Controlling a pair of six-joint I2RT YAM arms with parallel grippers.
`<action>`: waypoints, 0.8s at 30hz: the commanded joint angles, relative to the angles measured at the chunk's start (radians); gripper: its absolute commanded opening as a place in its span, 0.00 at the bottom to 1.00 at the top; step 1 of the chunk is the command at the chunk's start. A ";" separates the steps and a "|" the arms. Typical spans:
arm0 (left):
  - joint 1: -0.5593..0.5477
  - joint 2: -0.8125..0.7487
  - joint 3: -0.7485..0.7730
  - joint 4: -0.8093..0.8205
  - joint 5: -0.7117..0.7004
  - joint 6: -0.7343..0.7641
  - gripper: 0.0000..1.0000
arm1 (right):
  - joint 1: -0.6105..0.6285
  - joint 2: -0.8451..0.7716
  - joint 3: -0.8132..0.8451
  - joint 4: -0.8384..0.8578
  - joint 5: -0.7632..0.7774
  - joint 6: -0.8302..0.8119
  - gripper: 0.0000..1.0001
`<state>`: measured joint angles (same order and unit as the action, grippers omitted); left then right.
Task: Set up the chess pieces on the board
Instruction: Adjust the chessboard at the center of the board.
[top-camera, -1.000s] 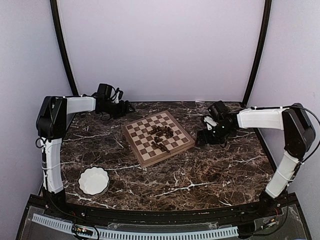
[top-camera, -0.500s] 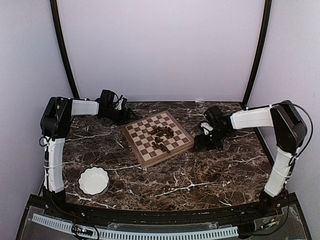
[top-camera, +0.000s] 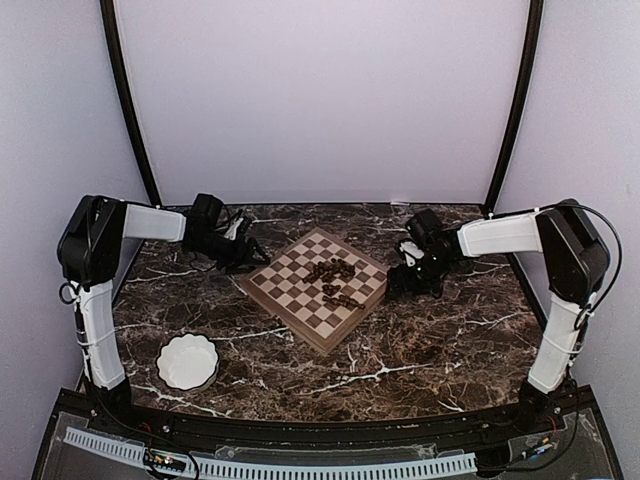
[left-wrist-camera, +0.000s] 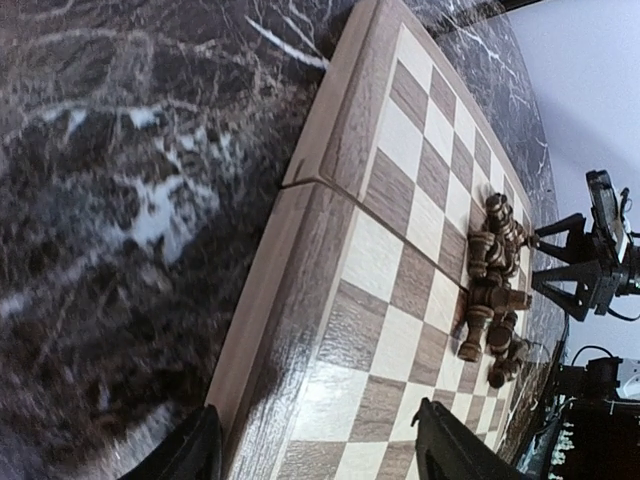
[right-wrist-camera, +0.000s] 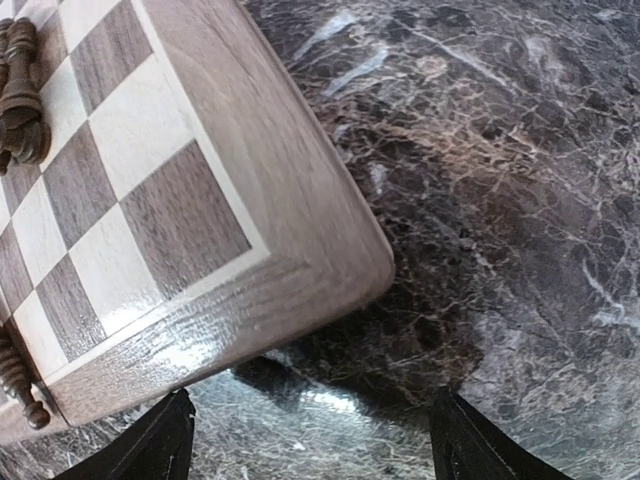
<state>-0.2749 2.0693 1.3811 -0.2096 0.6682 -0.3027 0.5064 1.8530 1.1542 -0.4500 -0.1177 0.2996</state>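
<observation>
The board (top-camera: 300, 292) lies turned like a diamond in the middle of the table. Several dark chess pieces (top-camera: 335, 282) lie in a heap on its right half, toppled on their sides (left-wrist-camera: 493, 290). My left gripper (top-camera: 248, 262) is at the board's left corner, open. One of its fingers (left-wrist-camera: 195, 452) hangs over the marble outside the rim (left-wrist-camera: 285, 270), the other over the squares. My right gripper (top-camera: 402, 281) is open just off the board's right corner (right-wrist-camera: 300, 250), with bare marble between its fingers (right-wrist-camera: 160, 445). Neither gripper holds a piece.
A white scalloped bowl (top-camera: 187, 361) stands at the front left of the dark marble table (top-camera: 420, 340). Purple walls and two black posts (top-camera: 128, 110) close the back. The right gripper (left-wrist-camera: 592, 262) shows beyond the heap in the left wrist view.
The board has turned and slid toward the front, now standing corner-on. The left gripper came forward to its left corner; the right gripper shifted slightly left.
</observation>
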 joint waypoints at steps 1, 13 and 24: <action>-0.032 -0.136 -0.110 -0.048 0.067 0.014 0.68 | 0.006 0.025 -0.001 0.010 0.044 -0.005 0.83; -0.158 -0.275 -0.290 -0.003 0.101 -0.021 0.67 | 0.006 0.055 0.034 0.001 0.064 -0.018 0.82; -0.258 -0.313 -0.358 -0.062 0.079 0.069 0.66 | 0.006 0.044 0.009 -0.002 0.079 -0.022 0.82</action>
<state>-0.4988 1.8000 1.0412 -0.2619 0.6994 -0.2874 0.4984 1.8774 1.1778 -0.4622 0.0006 0.2806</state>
